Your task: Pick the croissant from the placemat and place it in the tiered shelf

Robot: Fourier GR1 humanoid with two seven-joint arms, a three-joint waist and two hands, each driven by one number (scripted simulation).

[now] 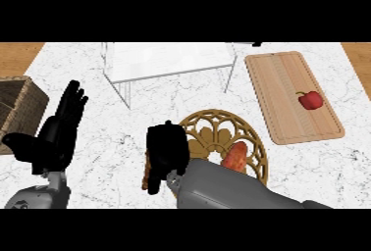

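Nearest, at the view's lower edge: right robot hand (168, 149) at the near-left rim of the round wicker placemat (217, 128), black fingers curled downward over something brownish at the mat's edge. That brownish strip under the fingers is the croissant; hard to tell whether it is truly clamped; closure of this hand not readable from this angle. Grey forearm lying across the mat's near side, hiding part of it.

Just beside that forearm, on the mat: another item (235, 156), orange-brown, elongated, resting on the weave and only partly visible. No lift of the croissant evident; apparently not yet picked up.

To the left, left robot hand (58, 130) upright and idle near the edge, fingers straight and apart, holding nothing. Beyond it, at the far left, a wicker basket (18, 105) partly cut off by the frame.

Further out on the white marbled surface (101, 147): to the right, a wooden cutting board (286, 88) carrying a red bell pepper (310, 100). Farthest, toward the back centre, the tiered shelf (170, 61), white top panel on thin metal legs, nothing visible on it.

Judged progress: early, at the grasp stage. Left to do: secure the croissant, raise it off the mat, carry it away across the surface and set it in the shelf, well apart from the mat.
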